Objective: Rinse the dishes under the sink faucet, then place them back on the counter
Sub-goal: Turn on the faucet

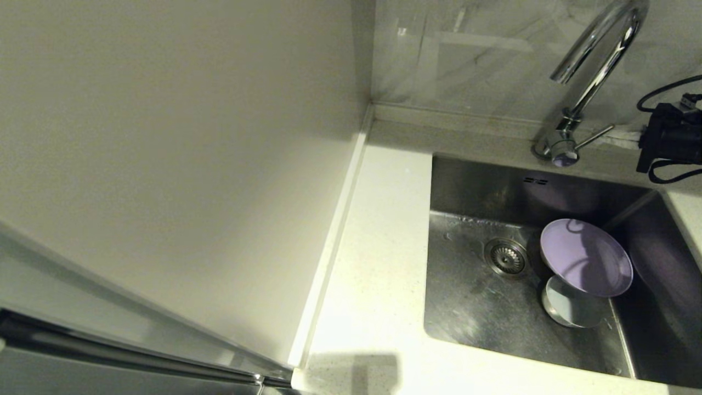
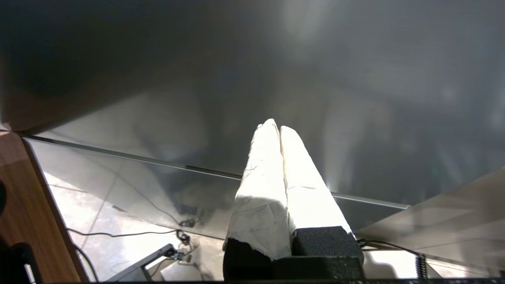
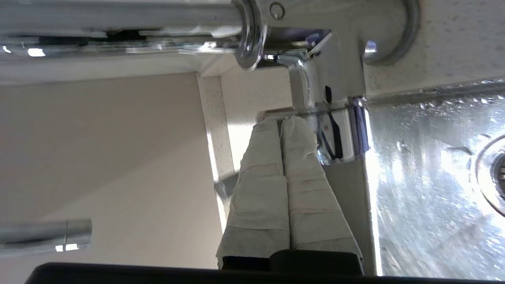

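Note:
A lilac plate (image 1: pixel 586 258) leans tilted in the right part of the steel sink (image 1: pixel 471 312). Its lower edge rests over a pale blue-white bowl (image 1: pixel 570 312) that lies on its side. The chrome faucet (image 1: pixel 595 60) rises behind the basin, and its thin lever (image 1: pixel 595 137) sticks out to the right. My right gripper (image 1: pixel 620 133) comes in from the right edge. It is shut with nothing between its taped fingers, and its tips (image 3: pixel 281 120) are right at the lever's end beside the faucet base (image 3: pixel 339 136). My left gripper (image 2: pixel 276 126) is shut and empty, parked low and outside the head view.
The white speckled counter (image 1: pixel 378 247) runs left of the sink, up to a cream wall panel (image 1: pixel 164 137). The round drain strainer (image 1: pixel 505 257) sits in the left part of the basin. Black cables (image 1: pixel 666 90) loop off my right wrist by the back wall. Droplets cover the basin floor (image 3: pixel 426 177).

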`<state>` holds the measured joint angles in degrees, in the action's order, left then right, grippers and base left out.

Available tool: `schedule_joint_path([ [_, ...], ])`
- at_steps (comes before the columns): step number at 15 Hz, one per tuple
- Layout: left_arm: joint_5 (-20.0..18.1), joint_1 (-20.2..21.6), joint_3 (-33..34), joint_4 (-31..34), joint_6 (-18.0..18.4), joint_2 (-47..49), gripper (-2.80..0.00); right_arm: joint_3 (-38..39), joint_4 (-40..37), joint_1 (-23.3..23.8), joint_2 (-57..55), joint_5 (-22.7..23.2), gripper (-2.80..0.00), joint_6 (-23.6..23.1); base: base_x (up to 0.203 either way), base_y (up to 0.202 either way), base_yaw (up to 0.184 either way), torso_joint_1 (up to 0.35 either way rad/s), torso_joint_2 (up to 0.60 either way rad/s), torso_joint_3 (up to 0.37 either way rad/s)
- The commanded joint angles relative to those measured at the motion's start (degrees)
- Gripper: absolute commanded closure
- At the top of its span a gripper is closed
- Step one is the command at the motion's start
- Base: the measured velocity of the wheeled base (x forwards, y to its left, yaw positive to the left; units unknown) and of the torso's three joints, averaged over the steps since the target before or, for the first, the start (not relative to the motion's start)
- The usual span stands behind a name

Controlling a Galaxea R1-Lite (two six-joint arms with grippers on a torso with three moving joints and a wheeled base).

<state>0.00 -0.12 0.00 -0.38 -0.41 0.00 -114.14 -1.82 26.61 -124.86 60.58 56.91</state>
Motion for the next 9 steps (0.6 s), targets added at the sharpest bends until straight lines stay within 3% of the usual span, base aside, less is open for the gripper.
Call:
schedule_joint_path([
  [1, 0.0, 0.0, 0.2, -0.1, 0.0, 0.0, 0.0, 0.0, -0.1, 1.2, 0.0, 1.4, 0.0, -0.2, 0.0, 0.0, 0.0, 0.0, 0.0, 0.0],
  [9, 0.0, 0.0, 0.2, -0.1, 0.0, 0.0, 0.0, 0.0, -2.0, 4.0, 0.5, 5.0, 0.0, -0.2, 0.0, 0.0, 0.0, 0.0, 0.0, 0.0],
])
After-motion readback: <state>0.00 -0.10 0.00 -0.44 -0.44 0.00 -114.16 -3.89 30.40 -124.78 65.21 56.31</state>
